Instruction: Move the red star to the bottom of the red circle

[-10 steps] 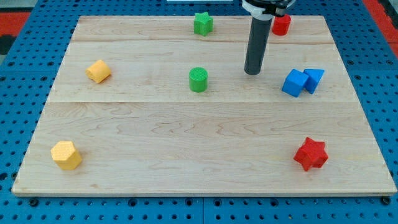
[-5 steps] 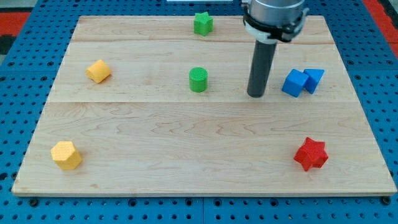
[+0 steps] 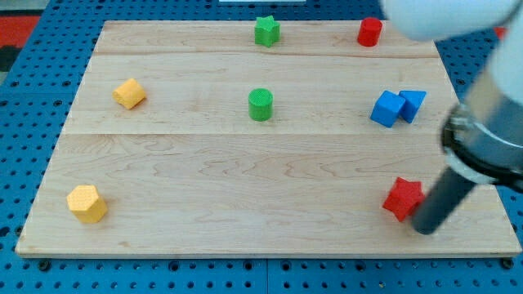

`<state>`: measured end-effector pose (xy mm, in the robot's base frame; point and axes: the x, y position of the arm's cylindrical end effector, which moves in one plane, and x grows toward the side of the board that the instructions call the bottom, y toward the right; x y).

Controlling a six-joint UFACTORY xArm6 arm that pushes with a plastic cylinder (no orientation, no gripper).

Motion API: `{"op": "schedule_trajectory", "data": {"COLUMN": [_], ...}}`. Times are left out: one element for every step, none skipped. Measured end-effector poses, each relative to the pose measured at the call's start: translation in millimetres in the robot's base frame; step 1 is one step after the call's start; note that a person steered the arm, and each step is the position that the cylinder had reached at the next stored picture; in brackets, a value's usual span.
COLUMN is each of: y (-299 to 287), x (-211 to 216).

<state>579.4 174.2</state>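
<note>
The red star [image 3: 402, 198] lies at the board's lower right. My tip [image 3: 426, 228] rests on the board just right of and below the star, touching or nearly touching its lower right side. The rod and arm rise from there toward the view's upper right and cover part of the board's right edge. The red circle [image 3: 369, 31] stands far off at the top of the board, right of centre.
Two blue blocks [image 3: 398, 107] sit together at the right, between star and circle. A green circle [image 3: 260, 104] is mid-board, a green star [image 3: 265, 30] at the top. A yellow block [image 3: 129, 93] is at the left, another yellow block [image 3: 87, 203] at the lower left.
My tip swept from the upper middle of the board, left of the blue blocks, down to the lower right beside the red star. The star has shifted slightly left.
</note>
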Motion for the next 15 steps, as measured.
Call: {"op": "schedule_trajectory", "data": {"y": [-7.7,-26.8,-36.7,-55.2,-97.9,-100.2,-81.4,-86.6,-75.8,-71.4,-68.5,-62.7,-52.8,-38.9,-27.2], "x": [-36.2,-79.5,-117.5,-125.5,-129.7,-165.2,-181.9,-156.1,-148.3,-166.9,-194.0,-204.6,-210.6,-211.2,-221.8]}}
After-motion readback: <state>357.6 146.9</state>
